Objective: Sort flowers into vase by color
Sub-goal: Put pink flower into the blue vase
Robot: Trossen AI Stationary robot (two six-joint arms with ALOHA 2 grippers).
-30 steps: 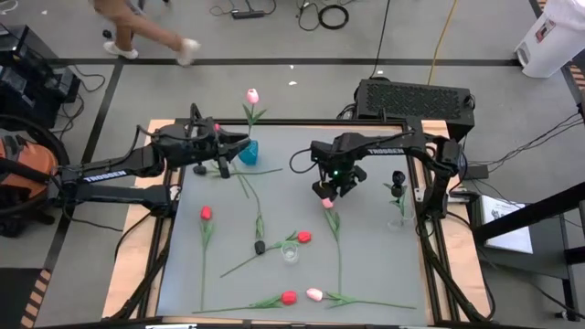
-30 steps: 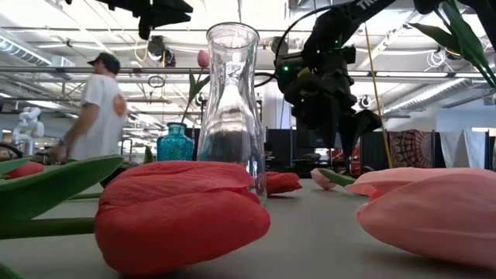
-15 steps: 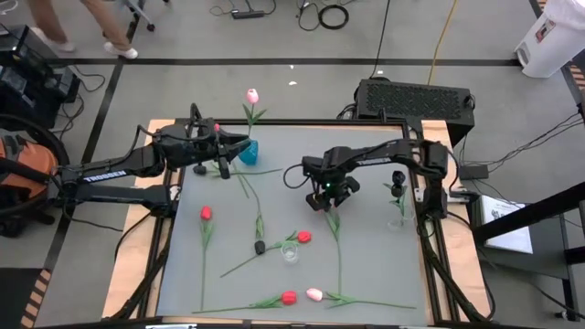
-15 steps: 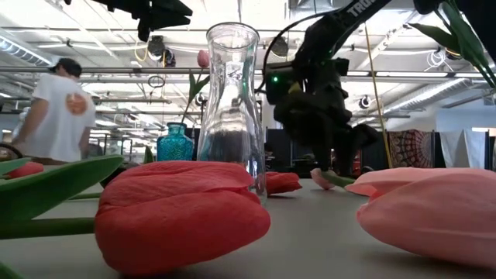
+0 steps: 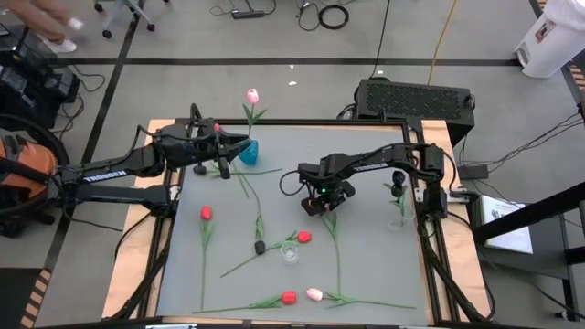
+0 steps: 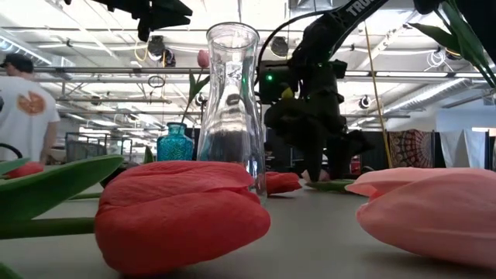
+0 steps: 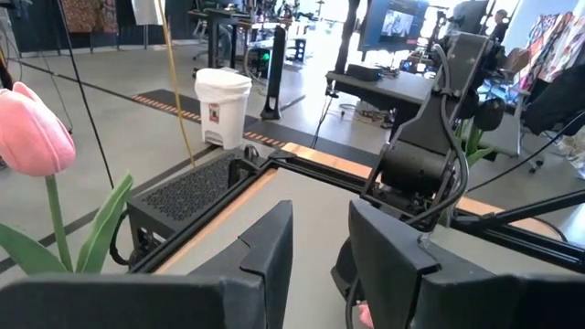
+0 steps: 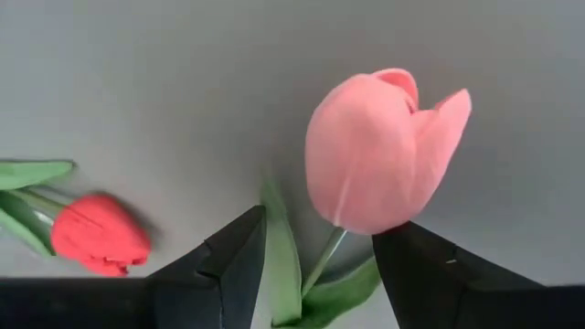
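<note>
Right tool (image 8: pixel 315 265) low over grey bench (image 5: pixel 366 265), fingers apart astride thin green stem of pink bud-headed tulip (image 8: pixel 379 151) lying flat mid-bench. Left tool (image 7: pixel 315 265) parted, waiting beside teal glass vase (image 5: pixel 248 152).

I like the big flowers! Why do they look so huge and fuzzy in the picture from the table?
In the low view the red tulip and pink tulip lie right by the lens, so they loom large and soft; the glass vase behind looks sharper.

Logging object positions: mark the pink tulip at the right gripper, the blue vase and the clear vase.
pink tulip (image 8: pixel 379 151), right wrist view, bud.
blue vase (image 5: pixel 248 152), high view, body.
clear vase (image 6: pixel 231 108), low view, glass body.
</note>
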